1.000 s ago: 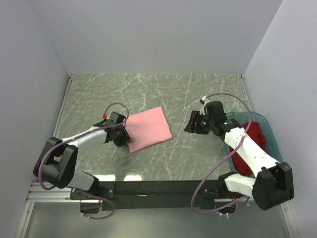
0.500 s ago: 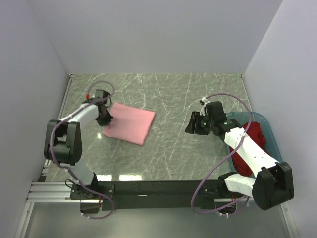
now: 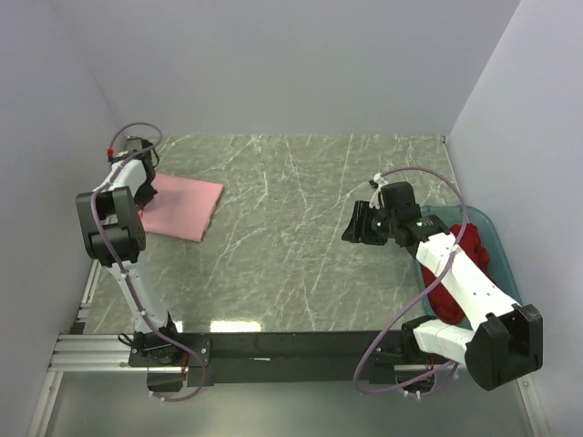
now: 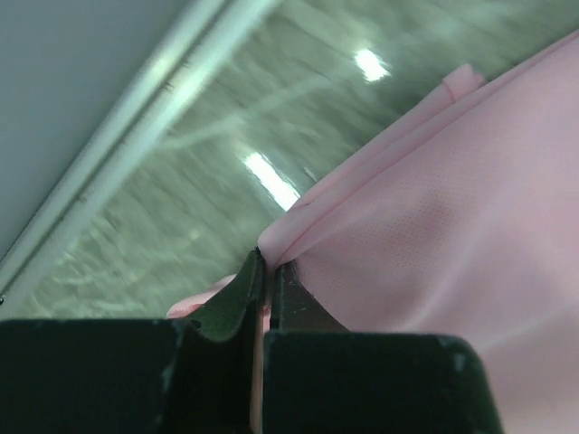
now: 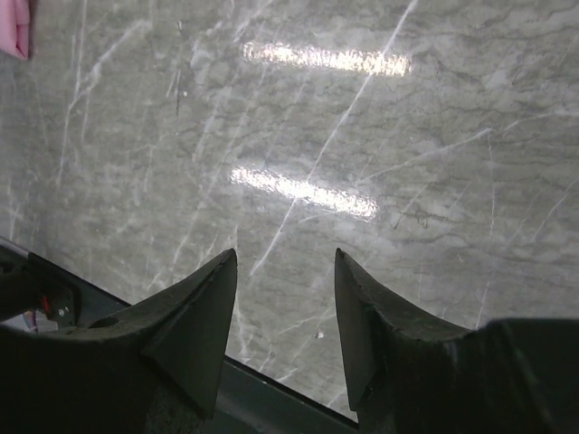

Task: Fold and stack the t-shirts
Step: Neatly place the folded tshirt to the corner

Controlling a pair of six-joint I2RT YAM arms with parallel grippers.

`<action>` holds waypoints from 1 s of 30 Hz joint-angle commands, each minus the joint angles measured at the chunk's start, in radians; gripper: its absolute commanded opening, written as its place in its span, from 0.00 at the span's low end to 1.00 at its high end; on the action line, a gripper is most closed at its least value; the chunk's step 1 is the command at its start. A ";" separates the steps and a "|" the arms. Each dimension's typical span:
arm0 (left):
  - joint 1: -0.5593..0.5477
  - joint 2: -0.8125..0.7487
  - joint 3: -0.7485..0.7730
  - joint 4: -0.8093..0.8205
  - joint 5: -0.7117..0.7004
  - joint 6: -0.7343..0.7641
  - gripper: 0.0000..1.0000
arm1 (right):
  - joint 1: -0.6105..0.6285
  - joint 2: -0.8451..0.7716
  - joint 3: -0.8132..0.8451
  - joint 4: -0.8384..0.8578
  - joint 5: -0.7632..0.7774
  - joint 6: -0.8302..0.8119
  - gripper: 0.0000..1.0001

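The light pink t-shirt, folded into a rectangle, lies at the far left of the table. My left gripper is shut on its left edge; in the left wrist view the cloth is pinched between the closed jaws of the gripper. The bright red t-shirt lies bunched in the teal tub at the right, partly hidden by my right arm. My right gripper is open and empty above the table, left of the tub; it shows open in the right wrist view. A pink corner shows there at top left.
The grey-green marble table is walled at the left, back and right. A metal rail runs along the left table edge, close to the left gripper. A black bar spans the front between the arm bases.
My left gripper has dragged the pink t-shirt from the middle-left of the table back and to the far left edge. The right arm has stayed nearly still.
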 commanded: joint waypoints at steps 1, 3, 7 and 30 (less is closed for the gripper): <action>0.099 0.059 0.069 -0.008 0.002 -0.019 0.01 | 0.006 -0.021 0.077 -0.025 0.021 -0.014 0.54; 0.122 0.076 0.094 0.004 0.013 -0.032 0.01 | 0.006 -0.011 0.091 -0.030 0.023 -0.015 0.54; 0.172 0.106 0.132 0.017 -0.015 -0.046 0.01 | 0.006 0.012 0.116 -0.024 0.009 0.000 0.54; 0.206 -0.405 -0.174 0.094 0.263 -0.205 0.88 | 0.007 -0.113 0.029 0.079 -0.077 0.023 0.51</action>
